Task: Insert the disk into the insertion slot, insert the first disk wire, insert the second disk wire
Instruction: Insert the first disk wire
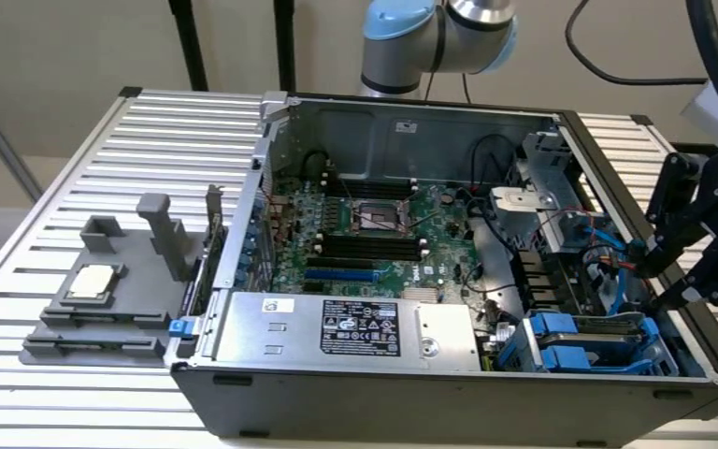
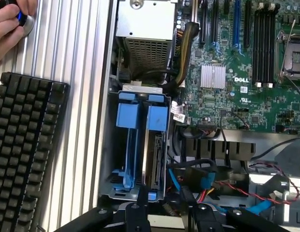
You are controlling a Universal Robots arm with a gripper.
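Inside the case, the disk is seated in the insertion slot; the blue wire is judged to need grasping by the spread, empty gripper.

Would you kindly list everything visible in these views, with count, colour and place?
Open computer case: one, dark grey, on table.
Slatted metal table: one, silver, beneath everything.
Motherboard: one, green, inside case.
Metal power-supply box: one, silver, black label, inside case.
Perforated metal drive cage: one, grey, blue rails, case corner.
Rectangular hard drive: one, grey, blue carrier, inside cage.
Plastic fixture with posts: one, grey, exterior view's left.
Keyboard: one, black, beside case.
Person's hand: one, near keyboard.
Gripper: one, black, over cage.
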